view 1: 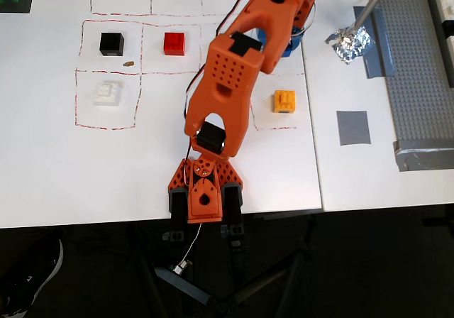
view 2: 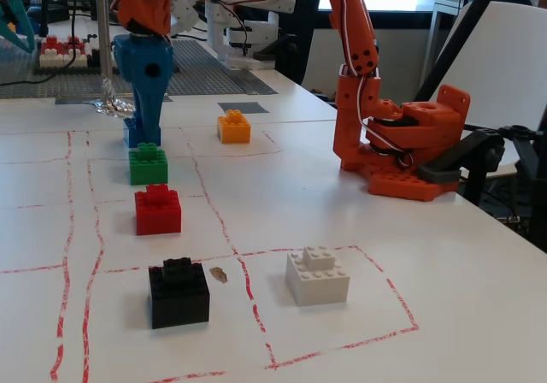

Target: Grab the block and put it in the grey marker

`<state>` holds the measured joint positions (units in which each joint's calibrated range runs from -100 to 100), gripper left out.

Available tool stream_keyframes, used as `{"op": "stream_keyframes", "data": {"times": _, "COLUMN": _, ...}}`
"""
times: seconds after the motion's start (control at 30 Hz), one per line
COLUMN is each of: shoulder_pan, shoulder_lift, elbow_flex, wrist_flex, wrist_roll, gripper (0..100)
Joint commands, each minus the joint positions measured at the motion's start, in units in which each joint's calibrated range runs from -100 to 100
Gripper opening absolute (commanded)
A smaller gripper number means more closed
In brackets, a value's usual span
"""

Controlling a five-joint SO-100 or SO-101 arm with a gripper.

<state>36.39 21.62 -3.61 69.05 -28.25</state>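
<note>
Hand (view 2: 141, 126) down at the block (view 2: 131, 133) — grip state unclear; carry to the grey marker (view 1: 353, 127), at four o'clock, remains.

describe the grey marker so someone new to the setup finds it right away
Overhead view: start at the orange arm base on the table's near edge and look right, past the orange-yellow block. The grey marker is a flat dark square patch, unlike the longer tape strip under the crumpled foil.
</note>
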Motion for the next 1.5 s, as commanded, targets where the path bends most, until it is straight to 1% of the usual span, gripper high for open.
{"op": "stream_keyframes", "data": {"times": 0.0, "shoulder_pan": 1.9, "shoulder_lift": -12.0, "elbow_flex": 0.4, "wrist_flex": -0.3, "wrist_roll": -1.3, "gripper": 0}}
{"op": "stream_keyframes", "data": {"times": 0.17, "shoulder_pan": 0.4, "shoulder_lift": -21.1, "elbow_flex": 6.7, "wrist_flex": -0.1, "wrist_roll": 0.3, "gripper": 0}}
{"op": "stream_keyframes", "data": {"times": 0.27, "shoulder_pan": -1.0, "shoulder_lift": -27.2, "elbow_flex": 9.9, "wrist_flex": 1.5, "wrist_roll": 3.1, "gripper": 0}}
{"op": "stream_keyframes", "data": {"times": 0.33, "shoulder_pan": -1.7, "shoulder_lift": -31.0, "elbow_flex": 11.0, "wrist_flex": 3.8, "wrist_roll": 6.2, "gripper": 0}}
{"op": "stream_keyframes", "data": {"times": 0.4, "shoulder_pan": -1.9, "shoulder_lift": -35.0, "elbow_flex": 12.8, "wrist_flex": 6.1, "wrist_roll": 10.3, "gripper": 0}}
{"op": "stream_keyframes", "data": {"times": 0.57, "shoulder_pan": -0.5, "shoulder_lift": -44.4, "elbow_flex": 18.7, "wrist_flex": 11.9, "wrist_roll": 22.8, "gripper": 0}}
{"op": "stream_keyframes", "data": {"times": 0.67, "shoulder_pan": 2.4, "shoulder_lift": -49.1, "elbow_flex": 22.5, "wrist_flex": 14.8, "wrist_roll": 29.2, "gripper": 0}}
{"op": "stream_keyframes", "data": {"times": 0.83, "shoulder_pan": 11.0, "shoulder_lift": -52.1, "elbow_flex": 25.5, "wrist_flex": 15.1, "wrist_roll": 40.6, "gripper": 0}}
{"op": "stream_keyframes", "data": {"times": 0.93, "shoulder_pan": 16.9, "shoulder_lift": -49.4, "elbow_flex": 25.2, "wrist_flex": 13.2, "wrist_roll": 46.4, "gripper": 0}}
{"op": "stream_keyframes", "data": {"times": 1.17, "shoulder_pan": 30.6, "shoulder_lift": -35.0, "elbow_flex": 15.0, "wrist_flex": 8.3, "wrist_roll": 55.7, "gripper": 0}}
{"op": "stream_keyframes", "data": {"times": 1.33, "shoulder_pan": 38.8, "shoulder_lift": -22.9, "elbow_flex": 4.0, "wrist_flex": 3.3, "wrist_roll": 59.7, "gripper": 0}}
{"op": "stream_keyframes", "data": {"times": 1.47, "shoulder_pan": 43.6, "shoulder_lift": -14.9, "elbow_flex": -4.8, "wrist_flex": 2.4, "wrist_roll": 62.7, "gripper": 0}}
